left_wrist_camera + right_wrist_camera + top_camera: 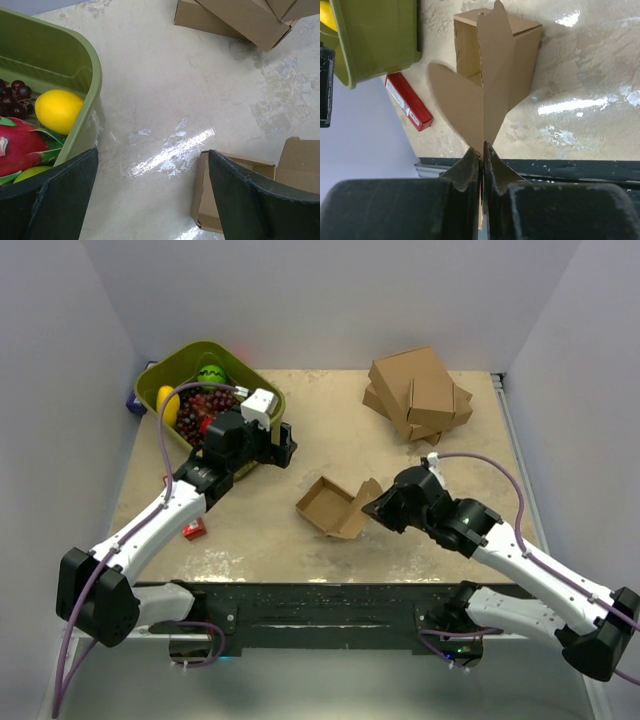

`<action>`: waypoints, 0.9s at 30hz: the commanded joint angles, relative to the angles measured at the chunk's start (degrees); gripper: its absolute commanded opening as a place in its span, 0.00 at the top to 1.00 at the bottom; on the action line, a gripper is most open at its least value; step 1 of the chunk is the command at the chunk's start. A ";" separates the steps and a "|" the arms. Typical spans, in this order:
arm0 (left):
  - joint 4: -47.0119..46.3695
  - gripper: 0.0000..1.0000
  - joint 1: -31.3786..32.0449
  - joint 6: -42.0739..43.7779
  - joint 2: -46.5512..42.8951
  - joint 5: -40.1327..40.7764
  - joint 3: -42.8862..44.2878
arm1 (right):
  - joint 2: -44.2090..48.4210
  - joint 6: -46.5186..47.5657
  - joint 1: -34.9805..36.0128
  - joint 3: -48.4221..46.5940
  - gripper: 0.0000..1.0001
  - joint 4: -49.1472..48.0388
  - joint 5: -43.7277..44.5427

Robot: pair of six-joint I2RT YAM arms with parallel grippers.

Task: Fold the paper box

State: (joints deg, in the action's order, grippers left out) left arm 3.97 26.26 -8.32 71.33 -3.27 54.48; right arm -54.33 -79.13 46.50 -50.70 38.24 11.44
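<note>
Pinched together on a thin cardboard flap, the jaws of the right gripper [482, 148] hold the small plain brown kraft paper box [325, 505] at its right-hand side. The box sits open on the beige marbled table [250, 535], its shallow tray to the left and its flaps spread toward the gripper. From the right wrist view the gripped flap stands on edge, with a rounded tab curving off beside it and the squarish tray behind. Whether the tray's base lies flat on the table is hard to tell.

The left gripper [285, 445] hangs above and to the left of the box, apart from it, its black jaws spread wide with nothing between them. In its own wrist view, one corner of the box shows just past the right finger [250, 200].

Further left of the box stands an olive-green plastic tub [165, 375] holding a yellow lemon [57, 110] and dark purple grapes [205, 405]. Beyond the box, to the right, lies a cluster of larger brown rectangular cartons [415, 390]. A small red packet [194, 530] lies on the table well left of the box.
</note>
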 commanded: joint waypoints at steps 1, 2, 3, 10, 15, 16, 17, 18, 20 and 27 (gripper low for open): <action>-1.86 0.05 -0.42 0.76 -1.81 -0.43 1.16 | -1.13 4.59 0.17 -2.56 0.96 1.14 3.59; -1.94 0.05 -0.33 0.84 -1.90 -0.34 1.16 | -1.31 5.21 0.17 -2.83 0.97 1.22 3.67; -1.86 0.05 -0.42 0.85 -1.98 -0.42 1.16 | -1.66 6.09 0.17 -3.96 0.98 2.27 4.55; -2.03 0.05 -0.42 1.46 -2.34 -0.95 1.07 | -6.05 21.72 0.08 -12.66 1.00 7.10 6.75; -2.47 0.05 -0.42 2.07 -2.69 -3.41 1.07 | -11.76 35.67 -0.53 -21.89 1.00 14.30 5.09; -2.82 0.05 -0.42 2.51 -2.86 -4.80 0.89 | -13.94 37.54 -0.71 -23.21 1.00 15.28 3.52; -3.00 0.05 -0.42 2.69 -3.04 -5.60 0.63 | -14.92 39.82 -1.32 -25.57 1.00 16.07 2.19; -3.00 0.05 -0.33 2.95 -3.30 -6.31 0.46 | -16.06 43.50 -1.85 -26.81 1.00 17.82 1.14; -5.10 0.05 -0.42 4.01 -3.92 -8.85 0.37 | -18.70 48.08 -3.60 -29.01 1.00 18.80 -3.69; -5.11 0.04 -0.42 11.64 -5.41 -23.94 2.03 | -24.86 65.30 -7.39 -41.14 1.00 25.30 -14.24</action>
State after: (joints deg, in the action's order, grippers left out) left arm 2.24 26.24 -3.18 68.58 -15.09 54.50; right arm -78.08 -27.94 40.49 -85.43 58.76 5.34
